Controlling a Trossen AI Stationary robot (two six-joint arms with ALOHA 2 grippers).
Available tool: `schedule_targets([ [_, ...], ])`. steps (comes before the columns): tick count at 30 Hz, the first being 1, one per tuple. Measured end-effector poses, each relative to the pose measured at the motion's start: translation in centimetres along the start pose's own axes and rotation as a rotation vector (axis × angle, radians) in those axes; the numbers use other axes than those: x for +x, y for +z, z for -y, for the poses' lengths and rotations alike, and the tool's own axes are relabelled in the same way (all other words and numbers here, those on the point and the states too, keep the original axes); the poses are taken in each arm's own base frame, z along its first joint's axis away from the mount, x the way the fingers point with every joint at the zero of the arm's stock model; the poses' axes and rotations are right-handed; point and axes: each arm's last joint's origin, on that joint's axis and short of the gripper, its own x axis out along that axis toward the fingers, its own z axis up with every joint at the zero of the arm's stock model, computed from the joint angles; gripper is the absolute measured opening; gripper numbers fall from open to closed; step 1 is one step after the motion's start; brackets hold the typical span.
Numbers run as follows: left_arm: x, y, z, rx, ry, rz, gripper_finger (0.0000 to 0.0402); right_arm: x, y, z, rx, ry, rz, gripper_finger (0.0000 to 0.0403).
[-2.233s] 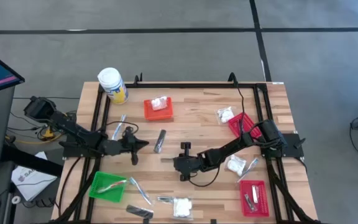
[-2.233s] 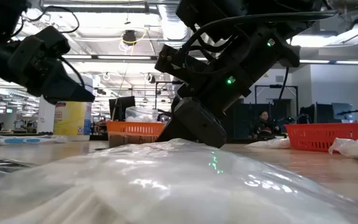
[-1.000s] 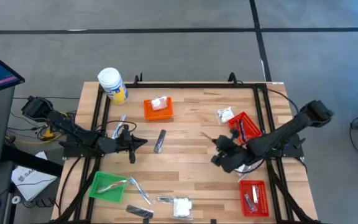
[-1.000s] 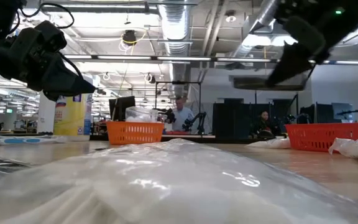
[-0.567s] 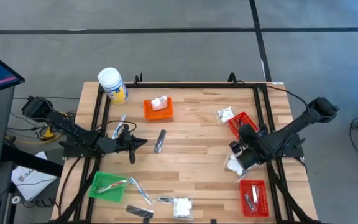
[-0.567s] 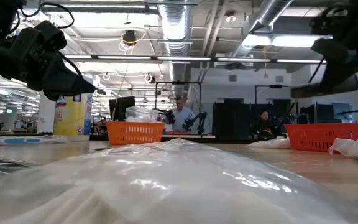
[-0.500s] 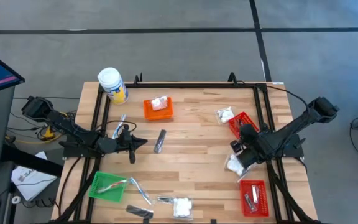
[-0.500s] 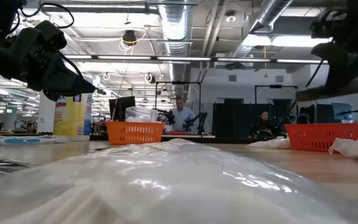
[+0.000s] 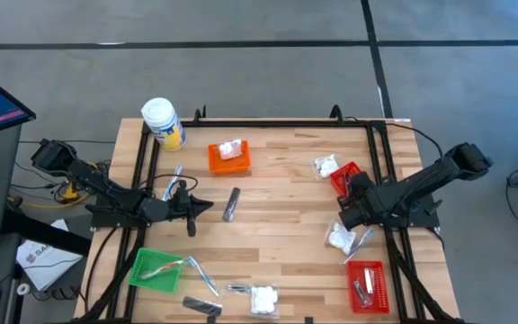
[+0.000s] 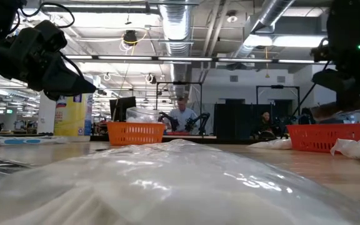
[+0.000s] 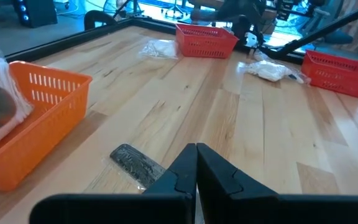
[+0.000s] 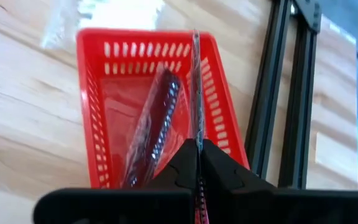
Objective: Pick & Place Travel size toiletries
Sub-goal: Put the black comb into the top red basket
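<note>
Right hand (image 12: pixel 197 152) pinching a thin clear-wrapped stick (image 12: pixel 196 81) above red basket (image 12: pixel 110 68); no legible writing.

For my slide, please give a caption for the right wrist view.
Right gripper, jaws shut on a thin clear-wrapped stick, above the red basket.

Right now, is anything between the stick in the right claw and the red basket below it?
Nothing visible blocks the way. The right claw, shut on the thin clear-wrapped stick, hangs over the red basket. A dark wrapped sachet already lies inside.
</note>
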Motion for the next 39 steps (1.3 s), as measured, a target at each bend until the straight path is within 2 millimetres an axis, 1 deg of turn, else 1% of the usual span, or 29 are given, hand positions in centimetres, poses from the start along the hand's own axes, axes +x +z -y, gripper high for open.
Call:
schedule_targets([
  [5,0.0,0.2,0.0,0.078,-0.004,0.013,0.0,-0.6,0.3,-0.2,-0.036,0.028,0.069,0.0],
  [9,0.1,1.2,-0.1,0.13,0.053,0.106,0.0,-0.9,0.1,-0.2,-0.06,0.047,0.12,0.0],
  [14,0.5,2.9,-0.9,0.102,0.124,0.234,0.0,-1.1,0.1,-0.2,-0.143,0.043,0.17,0.0],
  [18,1.1,3.7,-2.3,0.066,0.188,0.274,0.0003,-0.9,0.2,-0.2,-0.178,0.034,0.171,0.0],
  [23,1.8,4.1,-3.7,0.023,0.183,0.283,0.0008,0.3,-0.3,0.1,-0.107,0.014,0.097,0.0],
  [27,1.9,4.2,-4.1,0.029,0.15,0.28,0.0011,1.1,-0.8,-0.2,-0.09,0.026,0.024,0.0],
  [31,2.0,4.2,-3.9,0.057,0.095,0.273,0.001,2.0,-1.0,0.1,-0.076,-0.006,0.012,0.0008],
  [39,1.6,3.9,-2.6,0.074,-0.032,0.259,0.0011,4.1,-1.4,0.7,-0.046,-0.07,0.007,0.0025],
])
